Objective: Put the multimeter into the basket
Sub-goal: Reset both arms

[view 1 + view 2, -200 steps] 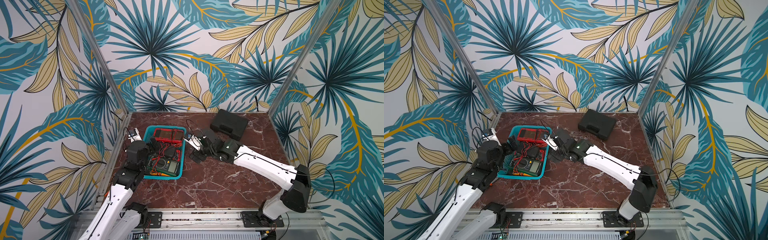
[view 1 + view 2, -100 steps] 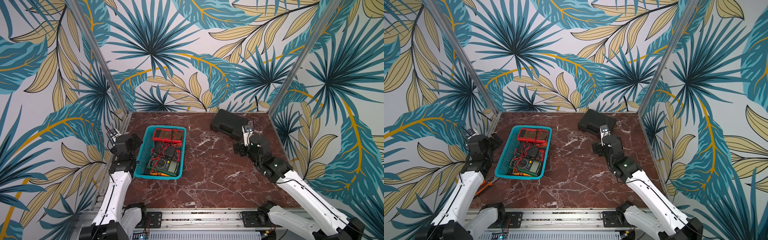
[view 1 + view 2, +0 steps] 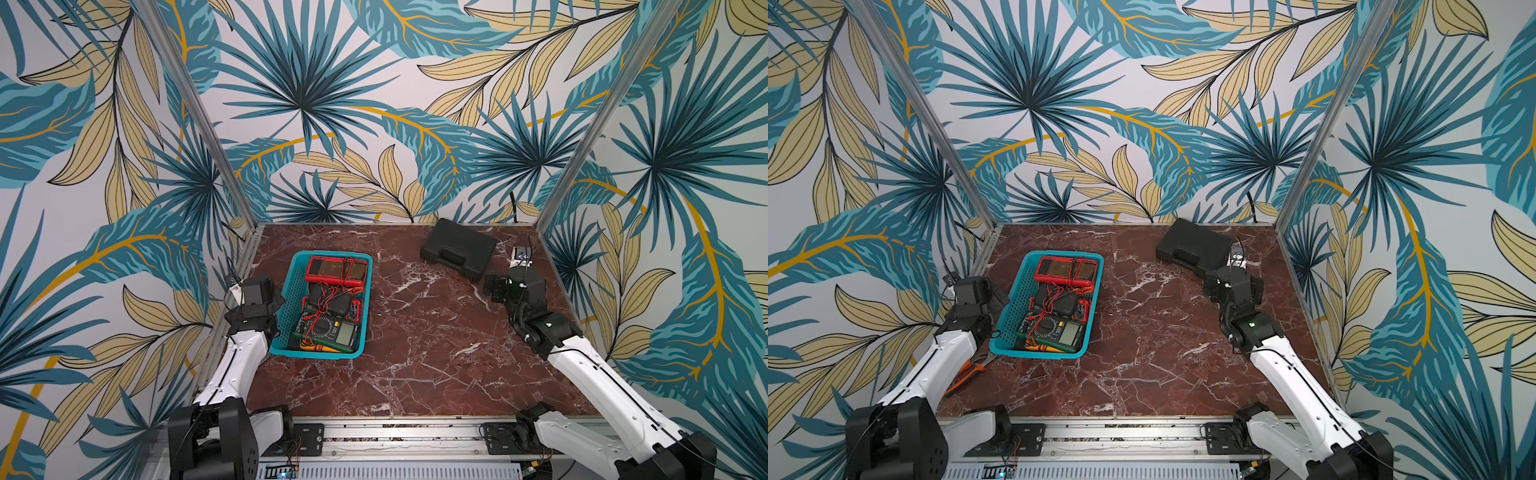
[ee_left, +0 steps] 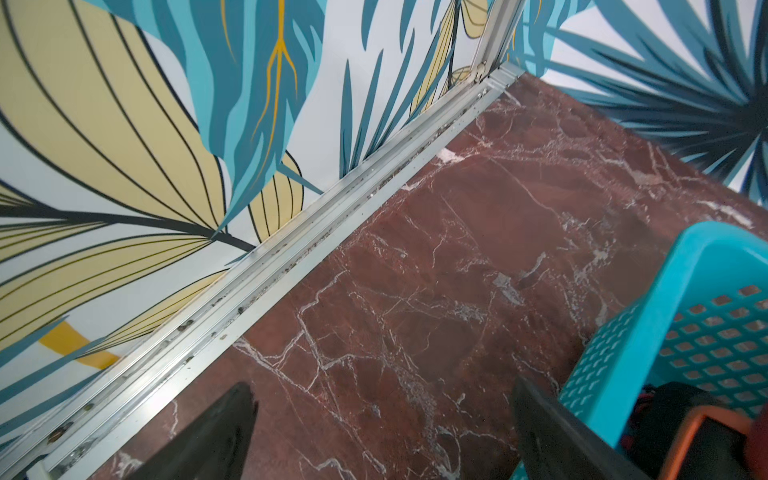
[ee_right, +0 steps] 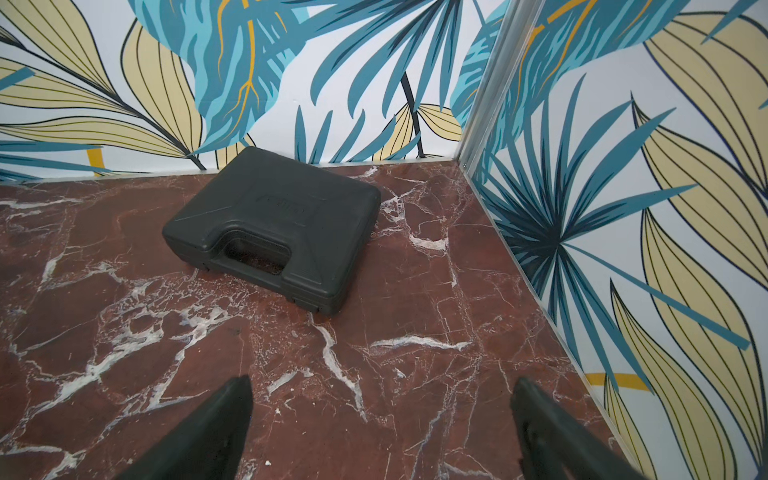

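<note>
The left gripper (image 4: 382, 388) has its 2 black fingers spread wide with nothing but bare stone between them. It hovers low at the tabletop's left edge, and 1 finger stands just beside the outer wall of the rectangular teal-blue plastic basket with perforated walls (image 4: 665, 291); whether they touch cannot be told. Its white forearm rises from the left end of the front rail and runs along that left edge, with the wrist bent down at the basket's left side. The right gripper (image 5: 382, 384) is likewise spread and empty. Its arm reaches from the right end of the front rail toward the back right corner and aims at the black hard-shell plastic case with a handle cut-out (image 5: 274, 224), which lies flat and closed near the back edge, apart from the fingers. The basket (image 3: 291, 291) sits on the red-brown marble tabletop (image 3: 415, 353) left of centre, well apart from the right gripper. Inside it lie the red rectangular multimeter (image 3: 336, 270) at the far end and the dark green multimeter with a dial (image 3: 332, 330) at the near end, tangled in red and black leads. In a top view, orange-handled pliers (image 3: 967, 370) lie by the basket's near left corner, partly under the left arm.
</note>
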`<state>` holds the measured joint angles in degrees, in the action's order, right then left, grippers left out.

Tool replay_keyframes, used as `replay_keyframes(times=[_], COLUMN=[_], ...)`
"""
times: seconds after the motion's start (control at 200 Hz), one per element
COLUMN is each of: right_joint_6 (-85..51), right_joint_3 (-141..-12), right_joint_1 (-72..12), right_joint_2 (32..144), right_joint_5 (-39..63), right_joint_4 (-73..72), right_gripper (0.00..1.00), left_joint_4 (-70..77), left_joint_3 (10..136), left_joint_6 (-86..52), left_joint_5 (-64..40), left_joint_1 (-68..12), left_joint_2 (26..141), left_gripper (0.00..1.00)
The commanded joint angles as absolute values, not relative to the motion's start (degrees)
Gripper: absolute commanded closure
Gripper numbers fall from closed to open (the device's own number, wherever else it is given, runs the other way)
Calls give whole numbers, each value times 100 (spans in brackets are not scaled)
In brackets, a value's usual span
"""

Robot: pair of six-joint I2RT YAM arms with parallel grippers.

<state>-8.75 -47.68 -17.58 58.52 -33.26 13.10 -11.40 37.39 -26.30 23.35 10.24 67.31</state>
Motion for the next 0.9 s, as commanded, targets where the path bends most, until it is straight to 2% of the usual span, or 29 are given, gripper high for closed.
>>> replay_keyframes(times=[0.0, 0.245, 0.481, 0.706, 0.897], right_joint_6=[-1147, -1324, -1442, -1581, -1644], right_joint_3=[-4610, -4409, -4377, -4285, -4160], right_joint_1=[-1616, -1376, -1284, -1153, -1081], right_joint_2=[5895, 5879, 6016, 6122, 5966], right_joint_5=[-3441, -3372, -3519, -3647, -3542], right_joint_4=[1050, 932, 922, 940, 890], right_gripper=[0, 1, 0, 1, 0], left_joint_4=[-1389, -1459, -1538, -1538, -609], left_joint_3=[3721, 3747, 4029, 4244, 4009], left_joint_6=[-2400, -2374, -2039, -1842, -1695], left_joint_5=[2264, 1746, 1406, 834, 657], left_joint_1=[1082, 1032, 625, 666, 677], left_joint_2=[6964, 7492, 7913, 8142, 8071], left_gripper=[0, 0, 0, 0, 0])
